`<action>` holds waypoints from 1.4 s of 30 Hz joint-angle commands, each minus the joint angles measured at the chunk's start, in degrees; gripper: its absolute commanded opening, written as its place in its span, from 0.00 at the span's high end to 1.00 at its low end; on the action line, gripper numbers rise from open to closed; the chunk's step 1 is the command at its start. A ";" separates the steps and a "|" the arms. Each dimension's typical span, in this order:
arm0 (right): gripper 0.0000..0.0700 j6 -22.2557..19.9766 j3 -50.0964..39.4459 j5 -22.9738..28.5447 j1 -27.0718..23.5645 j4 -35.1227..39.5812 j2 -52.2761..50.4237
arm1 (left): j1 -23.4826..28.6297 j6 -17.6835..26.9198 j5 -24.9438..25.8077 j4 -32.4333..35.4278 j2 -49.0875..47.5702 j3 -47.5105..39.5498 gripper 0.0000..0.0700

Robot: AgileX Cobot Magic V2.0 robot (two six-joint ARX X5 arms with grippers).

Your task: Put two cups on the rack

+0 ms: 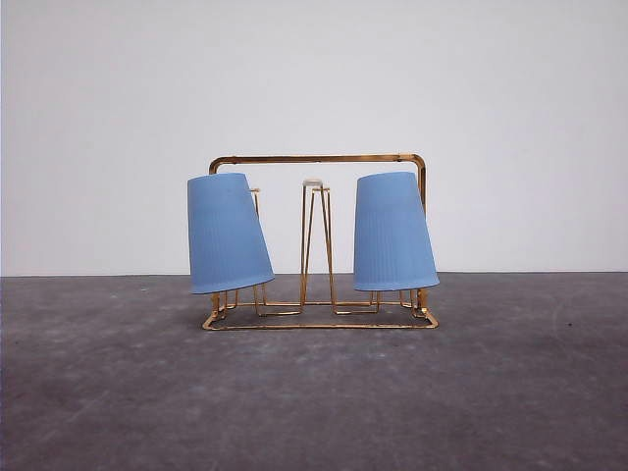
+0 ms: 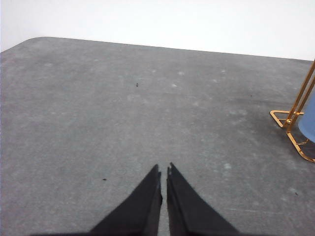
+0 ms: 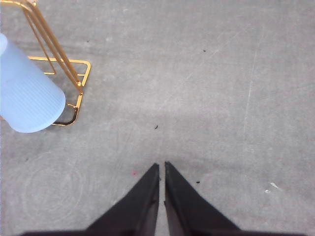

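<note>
Rack (image 1: 319, 159): gold wire stand on the grey table (image 1: 314, 402), mid-scene in the front view, its arched back frame toward the white wall (image 1: 314, 78); a corner of its base also shows in the left wrist view (image 2: 290, 129) and the right wrist view (image 3: 74, 83).
Left cup (image 1: 227, 234): light blue, ribbed, upside down on the rack's left peg, wide mouth down, tilted so the closed end leans left.
Right cup (image 1: 393, 233): same kind, upside down on the right peg, leaning slightly toward the middle; seen large in the right wrist view (image 3: 27, 93).
Middle peg (image 1: 313, 183): white-tipped, bare, between the two cups.
Left gripper (image 2: 164, 169): black fingers (image 2: 142, 206) drawn together to a thin slit, holding nothing, above bare table, apart from the rack.
Right gripper (image 3: 162, 166): fingers (image 3: 189, 206) likewise pressed nearly tip to tip, empty, over the table, apart from the rack's corner.
</note>
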 commanded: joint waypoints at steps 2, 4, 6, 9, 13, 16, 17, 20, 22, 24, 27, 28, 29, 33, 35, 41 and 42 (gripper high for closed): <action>0.98 0.44 0.50 0.04 0.15 0.46 0.33 | 0.07 0.52 -0.29 -0.29 -0.02 -0.85 1.00; 0.98 0.44 0.50 0.04 0.15 0.46 0.33 | 0.07 0.52 -0.29 -0.30 -0.02 -0.85 1.00; 0.98 0.44 0.50 0.04 0.15 0.46 0.33 | 0.07 0.52 -0.29 -0.31 -0.02 -0.85 1.00; 0.98 0.44 0.50 0.04 0.15 0.46 0.33 | 0.07 0.52 -0.29 -0.28 -0.02 -0.85 1.00; 0.98 0.44 0.50 0.04 0.15 0.46 0.33 | 0.07 0.52 -0.29 -0.31 -0.02 -0.85 1.00; 0.98 0.34 0.50 0.06 0.15 0.48 0.33 | 0.07 0.52 -0.29 -0.31 -0.02 -0.85 1.00; 0.98 -1.91 0.49 0.43 0.15 1.19 0.31 | 0.07 0.52 -0.29 -0.31 -0.02 -0.85 1.00; 0.98 -5.16 -1.03 2.35 -0.11 3.31 -2.07 | 0.05 0.52 -0.29 -0.30 -0.02 -0.85 1.00; 0.98 -5.35 -4.13 3.30 -0.28 5.84 -5.26 | 0.06 0.52 -0.29 -0.29 -0.02 -0.85 1.00; 0.98 -5.35 -10.29 3.54 -0.71 11.36 -10.56 | 0.07 0.52 -0.29 -0.28 -0.02 -0.85 1.00; 0.98 -5.31 -20.24 3.50 -1.82 19.27 -19.28 | 0.07 0.52 -0.29 -0.26 -0.02 -0.85 1.00; 0.98 -5.17 -23.21 3.50 -2.03 21.04 -22.11 | 0.07 0.52 -0.29 -0.26 -0.02 -0.85 1.00; 0.98 -4.98 -26.46 3.51 -2.08 22.69 -25.32 | 0.07 0.52 -0.29 -0.26 -0.02 -0.85 1.00; 0.98 -4.96 -37.24 3.58 -2.10 26.48 -36.30 | 0.07 0.52 -0.29 -0.26 -0.02 -0.85 1.00; 0.98 -4.96 -41.43 3.58 -2.12 26.81 -41.09 | 0.07 0.52 -0.29 -0.26 -0.02 -0.85 1.00; 0.98 -4.85 -49.33 3.50 -2.25 28.60 -48.43 | 0.05 0.52 -0.30 -0.26 -0.02 -0.85 1.00; 0.98 -4.87 -49.52 3.48 -2.31 28.65 -48.41 | 0.06 0.52 -0.29 -0.26 -0.02 -0.85 1.00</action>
